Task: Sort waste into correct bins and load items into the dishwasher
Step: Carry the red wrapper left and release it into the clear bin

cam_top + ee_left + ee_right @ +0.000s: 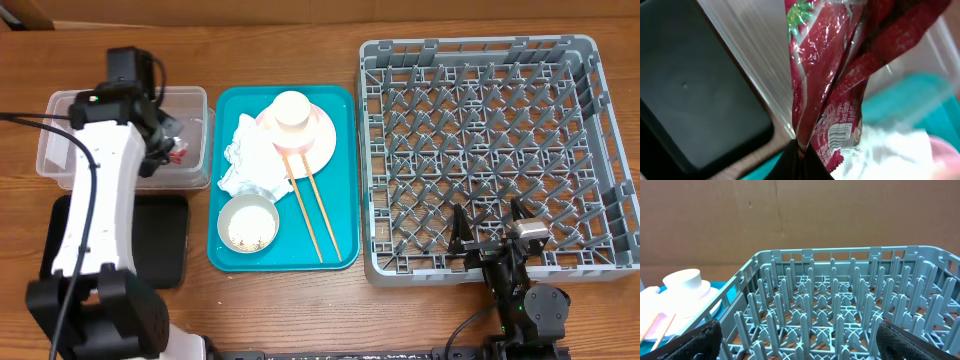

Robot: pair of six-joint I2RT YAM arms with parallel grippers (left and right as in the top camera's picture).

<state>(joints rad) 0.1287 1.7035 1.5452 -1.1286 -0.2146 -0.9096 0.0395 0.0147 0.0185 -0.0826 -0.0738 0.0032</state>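
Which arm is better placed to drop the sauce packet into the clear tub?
Left. The left gripper holds the sauce packet over the clear tub; the right gripper is open at the dish rack.

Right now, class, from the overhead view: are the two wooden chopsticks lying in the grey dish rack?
No, the chopsticks lie on the teal tray, upper ends at the pink plate, apart from the dish rack.

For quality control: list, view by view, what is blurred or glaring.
Left wrist: red sauce packet close and sharp, glints on its film, napkin behind blurred. Right wrist: dish rack sharp, own fingers soft at the bottom corners. Overhead: evenly lit, sharp except the moving left arm, which is blurred.
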